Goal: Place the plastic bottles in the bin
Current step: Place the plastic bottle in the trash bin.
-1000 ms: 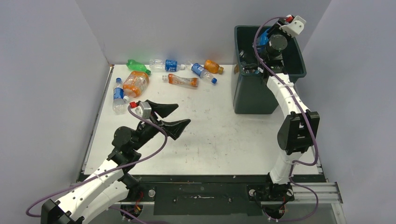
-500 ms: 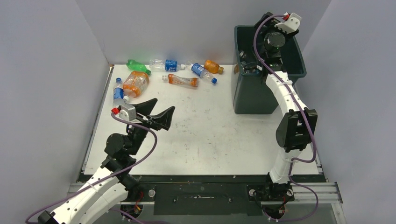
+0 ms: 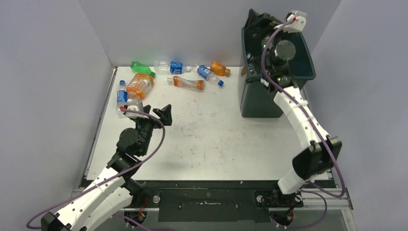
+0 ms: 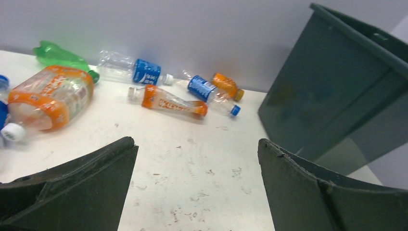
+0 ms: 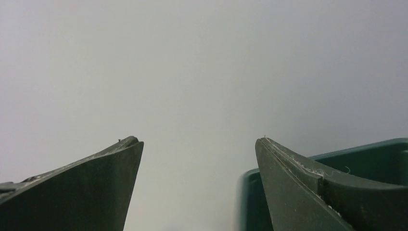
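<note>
Several plastic bottles lie at the table's back left: a green one (image 3: pixel 142 67), a clear one with a blue label (image 3: pixel 171 67), a crushed orange-labelled one (image 3: pixel 187 83), a big orange one (image 3: pixel 139 86) and a small orange one (image 3: pixel 219 68). The left wrist view shows the same group, with the big orange bottle nearest. My left gripper (image 3: pixel 156 114) (image 4: pixel 197 142) hangs open and empty over bare table in front of them. The dark green bin (image 3: pixel 260 96) (image 4: pixel 337 96) stands at the back right. My right gripper (image 3: pixel 262 20) (image 5: pixel 198 140) is open and empty above its far rim (image 5: pixel 365 154), facing the wall.
Grey walls close in the table at the left, back and right. Another blue-labelled bottle (image 3: pixel 121 96) lies against the left wall, close to my left wrist. The bin's inside is hidden behind the right arm.
My right gripper opened over the bin; the blue bottle it held is gone from view, and the gripper tilted up toward the wall. My left gripper swung left toward the bottles, still open.
</note>
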Tool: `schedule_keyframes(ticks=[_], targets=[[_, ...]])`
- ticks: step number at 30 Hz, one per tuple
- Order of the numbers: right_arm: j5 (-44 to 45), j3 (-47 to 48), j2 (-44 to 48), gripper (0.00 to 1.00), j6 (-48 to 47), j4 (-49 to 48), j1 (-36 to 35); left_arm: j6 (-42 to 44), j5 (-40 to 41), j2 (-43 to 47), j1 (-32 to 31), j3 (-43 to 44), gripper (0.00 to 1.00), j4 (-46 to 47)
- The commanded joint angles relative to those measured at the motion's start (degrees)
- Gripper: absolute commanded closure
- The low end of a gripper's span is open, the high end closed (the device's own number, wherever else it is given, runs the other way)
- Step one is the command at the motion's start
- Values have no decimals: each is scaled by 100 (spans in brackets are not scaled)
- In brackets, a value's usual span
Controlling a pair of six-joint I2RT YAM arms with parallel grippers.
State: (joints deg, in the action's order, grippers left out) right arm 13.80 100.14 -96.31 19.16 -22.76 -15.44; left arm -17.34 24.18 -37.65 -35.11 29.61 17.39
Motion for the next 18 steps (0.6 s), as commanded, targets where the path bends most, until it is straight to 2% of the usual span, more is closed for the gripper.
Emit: schedule_keyframes(ticks=[1,3,9,13,15,18], targets=[[-643,-1323,1383,10,165,-845,-819,149,637,-132,81,377,4,-293],[-893,-2138,1813,10,450,-968,-1076,231,793,-231,93,392,4,-321],[-928,-4752,2866,10,978,-1325,-1958,609,1372,-626,125,493,4,-485],[-1074,-5770,3086,10,1269,-1187,-2388,1051,1993,-1051,187,620,4,-621],[-1122,-6112,3119,10,1311,-1044,-2633,879,2081,-1244,389,717,4,-830],[-1049,-6665,3182,10,1367,-1061,-2944,157,1611,-1562,1078,997,4,-1340]])
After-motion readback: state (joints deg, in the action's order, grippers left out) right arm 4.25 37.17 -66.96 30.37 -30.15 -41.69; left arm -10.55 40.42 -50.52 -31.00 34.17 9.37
